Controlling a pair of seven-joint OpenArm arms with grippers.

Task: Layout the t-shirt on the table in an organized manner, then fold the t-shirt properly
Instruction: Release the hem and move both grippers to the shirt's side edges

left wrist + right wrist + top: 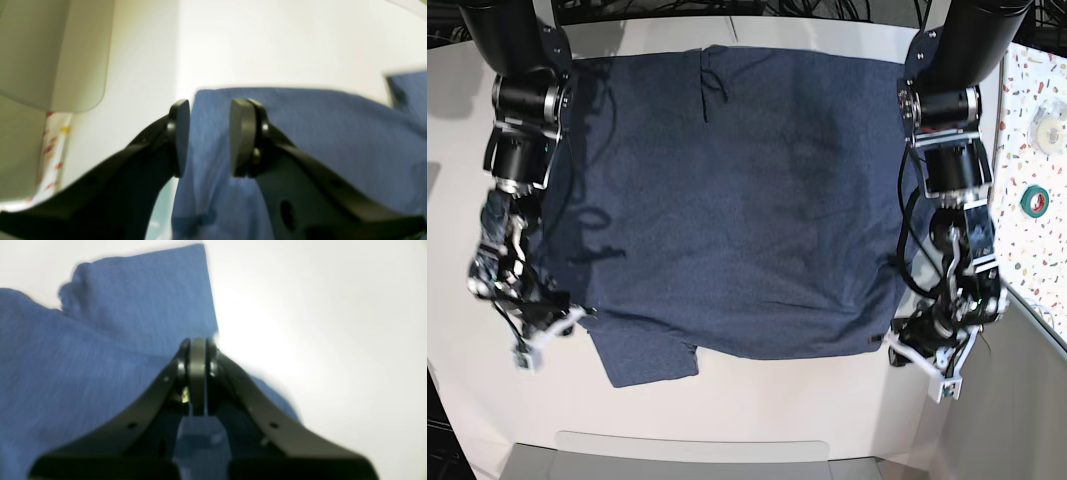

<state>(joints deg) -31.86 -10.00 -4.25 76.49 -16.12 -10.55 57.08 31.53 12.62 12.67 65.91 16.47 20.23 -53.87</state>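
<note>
no lettering shows on the t-shirt (727,200); left jaws parted above cloth, right jaws clenched on nothing.

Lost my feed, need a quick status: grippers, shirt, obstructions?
Left gripper open, above the t-shirt edge. Right gripper shut above the shirt's edge. Shirt spread on the table, one sleeve sticking out. Nothing in the way.

The base view looks straight down from high above; each wrist view sits close behind its own jaws. All three share the dark navy-blue cotton t-shirt (727,190) on the plain white matte table (757,400).
</note>
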